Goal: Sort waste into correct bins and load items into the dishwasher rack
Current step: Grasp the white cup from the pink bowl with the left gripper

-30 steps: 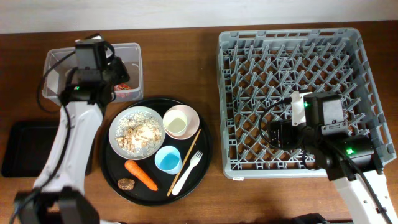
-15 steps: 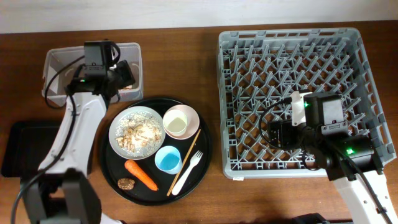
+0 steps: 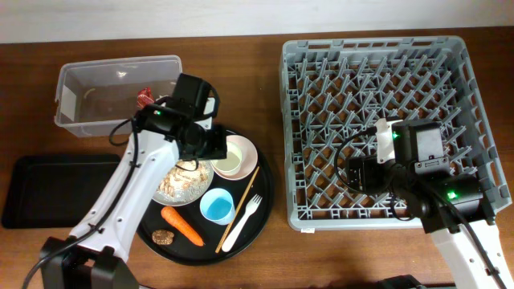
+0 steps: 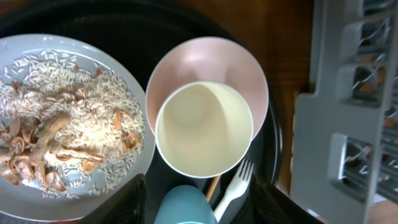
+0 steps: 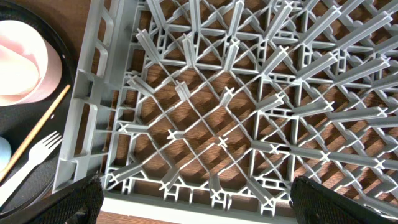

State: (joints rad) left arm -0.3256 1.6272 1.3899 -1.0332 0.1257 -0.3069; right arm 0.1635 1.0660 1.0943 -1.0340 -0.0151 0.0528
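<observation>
My left gripper (image 3: 210, 146) is open and empty. It hovers over the round tray, above the cream-pink bowl (image 4: 211, 59) with the small white cup (image 4: 204, 127) standing inside it. Its fingers (image 4: 200, 208) are above the white cup. The plate (image 4: 62, 118) holds rice and food scraps. The white fork (image 4: 235, 191) and the chopstick (image 3: 241, 202) lie right of the cups. The carrot (image 3: 182, 226) and the brown lump (image 3: 164, 237) lie at the tray's front. The red wrapper (image 3: 144, 98) lies in the clear tub (image 3: 80, 80). My right gripper (image 5: 211, 208) is open over the dishwasher rack (image 3: 385, 80).
The flat black tray (image 3: 48, 189) sits at the left, in front of the tub. The large round black tray (image 3: 265, 181) holds the dishes. The rack's near wall (image 5: 93, 124) stands between my right gripper and the round tray.
My left arm has swung right from the clear tub to above the bowl and cups. The red wrapper stays in the tub. The right arm has not moved.
</observation>
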